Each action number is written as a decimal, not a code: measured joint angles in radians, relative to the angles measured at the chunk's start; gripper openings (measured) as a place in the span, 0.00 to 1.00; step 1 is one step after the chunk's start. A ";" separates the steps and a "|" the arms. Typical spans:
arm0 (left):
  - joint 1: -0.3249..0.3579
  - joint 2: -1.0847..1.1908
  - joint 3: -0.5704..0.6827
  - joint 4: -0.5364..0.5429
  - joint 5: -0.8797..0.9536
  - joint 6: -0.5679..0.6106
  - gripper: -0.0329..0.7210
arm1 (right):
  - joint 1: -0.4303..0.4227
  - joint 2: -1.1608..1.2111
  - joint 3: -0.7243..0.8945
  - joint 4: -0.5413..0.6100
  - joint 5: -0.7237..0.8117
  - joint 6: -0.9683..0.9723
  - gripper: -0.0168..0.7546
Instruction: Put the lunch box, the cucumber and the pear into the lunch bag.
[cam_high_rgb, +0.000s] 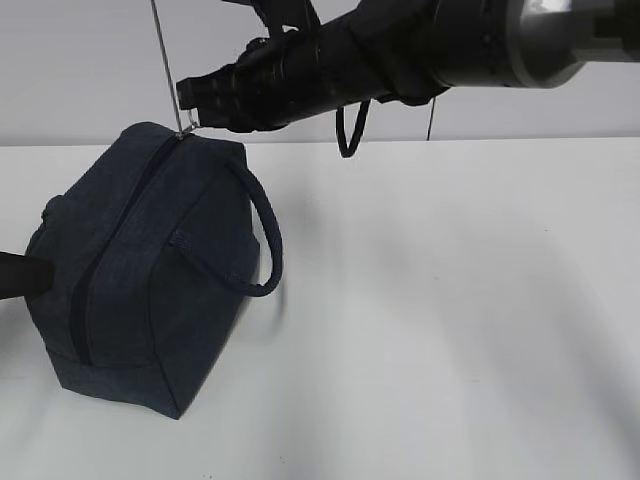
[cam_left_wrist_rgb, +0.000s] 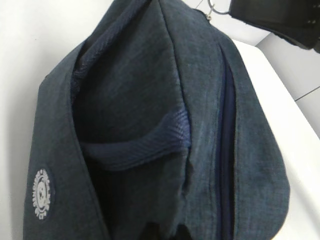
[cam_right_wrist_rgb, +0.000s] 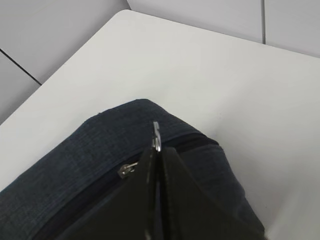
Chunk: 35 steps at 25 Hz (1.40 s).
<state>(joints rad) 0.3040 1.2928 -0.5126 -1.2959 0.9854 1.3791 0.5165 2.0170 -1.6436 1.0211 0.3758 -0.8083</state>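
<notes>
The white table (cam_high_rgb: 450, 300) fills most of what I see, bare across its whole right side. On its left part stands the lunch bag (cam_high_rgb: 150, 270), a boxy dark navy fabric thing, by far the biggest item here. Its zipper (cam_high_rgb: 110, 260) runs along the top ridge from the far end down toward the near end, and the teeth look closed along the length I can see. One rounded loop handle (cam_high_rgb: 262, 235) droops over the side facing right; from the left wrist view another ribbed handle (cam_left_wrist_rgb: 135, 145) lies against the cloth, and a small round white badge (cam_left_wrist_rgb: 42, 194) sits low on that side.

The right arm (cam_high_rgb: 400, 50) reaches in from the upper right, across the middle, to the far top end of the bag. Its right gripper (cam_right_wrist_rgb: 157, 150) has the fingers pressed together on the small metal zipper pull (cam_right_wrist_rgb: 156, 135), whose silver tab sticks up just past the fingertips at the bag's far end. A little metal ring (cam_right_wrist_rgb: 127, 169) shows just beside it on the zipper line.

The left gripper (cam_high_rgb: 15, 275) is a dark shape at the left edge, touching the bag's left end; its fingers are closed, apparently pinching the fabric there, though I cannot see the tips.
</notes>
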 joint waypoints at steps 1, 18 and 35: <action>0.000 0.000 0.000 0.000 0.000 0.000 0.05 | -0.010 0.007 -0.004 0.040 0.010 -0.028 0.02; 0.000 0.000 0.000 0.003 0.000 0.003 0.05 | -0.193 0.154 -0.050 0.585 0.308 -0.442 0.02; 0.000 0.000 0.000 0.010 0.000 0.003 0.05 | -0.206 0.366 -0.226 0.605 0.321 -0.439 0.02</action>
<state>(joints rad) 0.3040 1.2928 -0.5126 -1.2860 0.9853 1.3824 0.3104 2.3834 -1.8696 1.6263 0.6966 -1.2472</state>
